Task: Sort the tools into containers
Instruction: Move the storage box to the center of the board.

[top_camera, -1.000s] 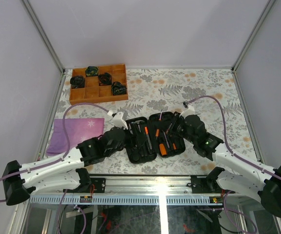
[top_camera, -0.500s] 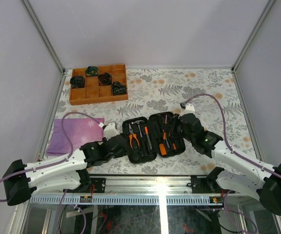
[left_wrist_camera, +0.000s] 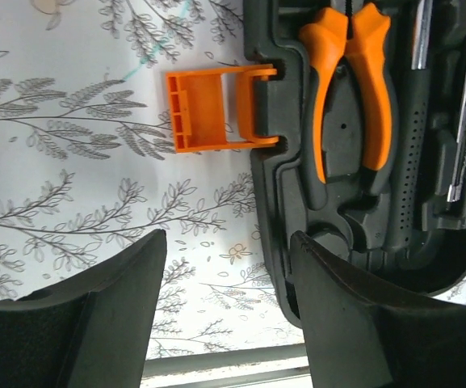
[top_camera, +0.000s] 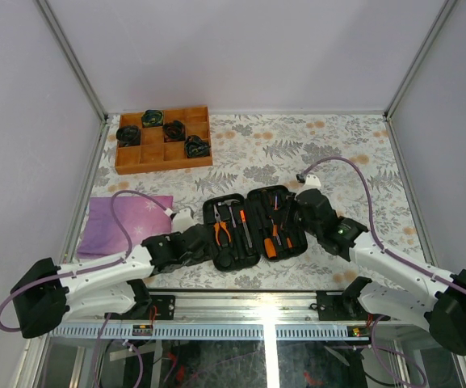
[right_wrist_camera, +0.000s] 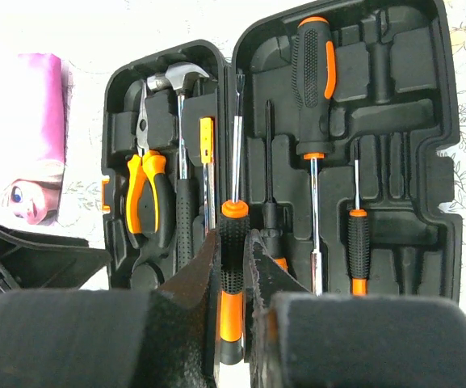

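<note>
Most tools [top_camera: 226, 228] sit in the open case [top_camera: 253, 257]: pliers [right_wrist_camera: 148, 206], hammer [right_wrist_camera: 183, 153], screwdrivers [right_wrist_camera: 313, 81].
My right gripper [right_wrist_camera: 233, 246] clamps one more screwdriver [right_wrist_camera: 234, 217] over the slots [right_wrist_camera: 402, 202]; left gripper [left_wrist_camera: 226, 242] hangs open, empty, by the latch [left_wrist_camera: 208, 109].

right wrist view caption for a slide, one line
Right gripper shut on a black-and-orange screwdriver over the open tool case.

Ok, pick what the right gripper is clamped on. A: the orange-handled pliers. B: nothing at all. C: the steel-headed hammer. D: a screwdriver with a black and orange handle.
D: the right wrist view shows the right gripper shut on the black-and-orange-handled screwdriver, while the orange-handled pliers and the steel-headed hammer lie in the black moulded tool case.
</note>
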Controlling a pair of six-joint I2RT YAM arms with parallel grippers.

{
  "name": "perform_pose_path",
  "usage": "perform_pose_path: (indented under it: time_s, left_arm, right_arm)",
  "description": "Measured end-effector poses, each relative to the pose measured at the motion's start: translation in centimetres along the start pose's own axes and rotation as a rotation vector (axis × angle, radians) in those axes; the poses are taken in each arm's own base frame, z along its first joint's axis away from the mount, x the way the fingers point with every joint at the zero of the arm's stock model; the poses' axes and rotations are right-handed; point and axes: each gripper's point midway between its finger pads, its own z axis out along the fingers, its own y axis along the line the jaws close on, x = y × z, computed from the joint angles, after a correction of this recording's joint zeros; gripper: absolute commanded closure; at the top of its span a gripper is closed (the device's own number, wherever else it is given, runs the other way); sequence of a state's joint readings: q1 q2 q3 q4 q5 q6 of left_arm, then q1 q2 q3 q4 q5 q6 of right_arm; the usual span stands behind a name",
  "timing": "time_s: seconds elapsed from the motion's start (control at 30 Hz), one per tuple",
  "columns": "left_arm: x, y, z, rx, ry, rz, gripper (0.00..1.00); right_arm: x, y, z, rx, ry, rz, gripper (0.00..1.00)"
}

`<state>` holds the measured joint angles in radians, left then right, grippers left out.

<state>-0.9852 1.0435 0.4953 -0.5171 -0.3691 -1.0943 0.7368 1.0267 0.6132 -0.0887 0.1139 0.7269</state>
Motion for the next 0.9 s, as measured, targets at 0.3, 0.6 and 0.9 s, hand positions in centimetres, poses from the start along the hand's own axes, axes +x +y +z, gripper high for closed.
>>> perform_pose_path:
  time_s: [0.3, 0.6, 0.9]
  left_arm:
    - [1.0, -1.3, 1.1, 0.074, 0.041, -0.018, 0.51]
    - [0.7, -1.9, 1.1, 0.115, 0.047, -0.049, 0.62]
    - [-1.2, -0.3, 1.3, 0.116, 0.019, -0.113, 0.78]
  right_arm:
    - [0.8, -0.4, 0.3, 0.035, 0.058, -0.005, 0.95]
    - [1.4, -0.6, 0.4, 0.05, 0.097, -0.027, 0.95]
    - [0.4, -2.3, -0.1, 0.158, 0.114, -0.152, 0.95]
